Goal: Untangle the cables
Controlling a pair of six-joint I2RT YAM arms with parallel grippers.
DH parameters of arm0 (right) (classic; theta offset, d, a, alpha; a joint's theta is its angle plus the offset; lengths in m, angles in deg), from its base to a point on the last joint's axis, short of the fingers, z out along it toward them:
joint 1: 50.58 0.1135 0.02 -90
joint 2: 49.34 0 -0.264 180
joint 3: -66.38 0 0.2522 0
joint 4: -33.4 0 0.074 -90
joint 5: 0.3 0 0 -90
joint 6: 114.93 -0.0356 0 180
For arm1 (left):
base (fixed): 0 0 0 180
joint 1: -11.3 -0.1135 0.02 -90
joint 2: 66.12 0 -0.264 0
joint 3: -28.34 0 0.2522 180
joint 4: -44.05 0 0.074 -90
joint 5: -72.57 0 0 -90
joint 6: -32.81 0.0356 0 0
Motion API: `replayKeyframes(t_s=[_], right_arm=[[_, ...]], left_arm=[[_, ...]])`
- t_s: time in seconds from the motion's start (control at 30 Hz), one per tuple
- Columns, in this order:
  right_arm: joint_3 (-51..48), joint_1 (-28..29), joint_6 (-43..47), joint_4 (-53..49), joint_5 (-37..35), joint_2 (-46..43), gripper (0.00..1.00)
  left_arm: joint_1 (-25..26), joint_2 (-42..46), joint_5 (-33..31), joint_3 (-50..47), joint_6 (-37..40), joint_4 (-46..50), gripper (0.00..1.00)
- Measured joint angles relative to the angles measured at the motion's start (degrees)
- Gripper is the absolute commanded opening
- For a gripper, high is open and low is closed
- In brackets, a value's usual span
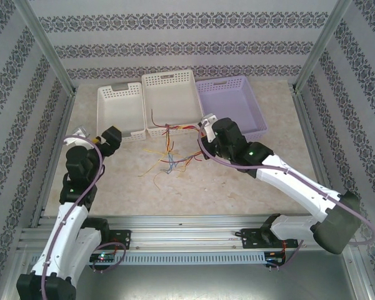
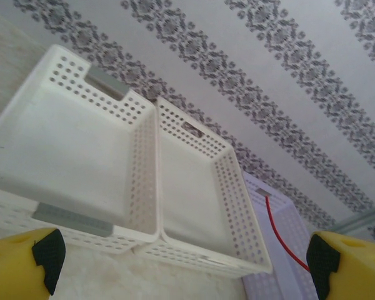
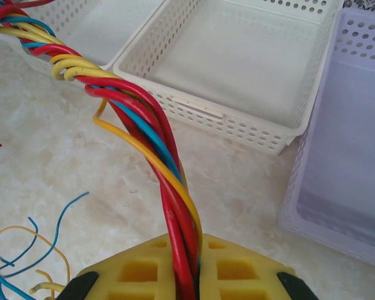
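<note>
The cables (image 1: 169,159) are thin red, yellow and blue wires, lying tangled on the table in front of the middle basket. My right gripper (image 1: 204,129) is raised at the right end of the tangle. In the right wrist view it (image 3: 194,278) is shut on a twisted bundle of red, blue and yellow cables (image 3: 153,134) that runs up and to the left. Loose blue and yellow ends (image 3: 31,250) lie on the table below. My left gripper (image 1: 107,140) hovers left of the tangle, open (image 2: 184,275) and holding nothing. One red cable (image 2: 281,234) shows against the purple basket.
Three baskets stand in a row at the back: a white one with grey handles (image 1: 120,111), a white one (image 1: 169,100) and a purple one (image 1: 231,106). Metal frame posts and patterned walls close in the marble-look table (image 1: 237,187).
</note>
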Motion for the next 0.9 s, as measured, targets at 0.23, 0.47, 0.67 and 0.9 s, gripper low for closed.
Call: replayKeyframes(t_s=[0.23, 0.47, 0.67, 0.9], right_arm=[[-2.7, -0.5, -1.0, 1.0, 1.6, -3.5, 0.0], [-5.1, -1.6, -1.4, 2.1, 3.3, -5.1, 0.0], [-7.3, -1.6, -1.5, 3.1, 4.0, -6.1, 0.0], [-9.1, -1.6, -1.5, 3.9, 4.0, -6.4, 0.0]], left_arm=[[0.0, -7.5, 10.8, 7.6, -0.4, 7.5, 1.0], [0.0, -5.2, 16.5, 9.8, 1.2, 14.1, 1.0], [0.4, -4.7, 19.2, 11.0, 2.3, 19.3, 1.0], [7.4, -6.1, 18.1, 19.0, 7.1, 28.5, 1.0]])
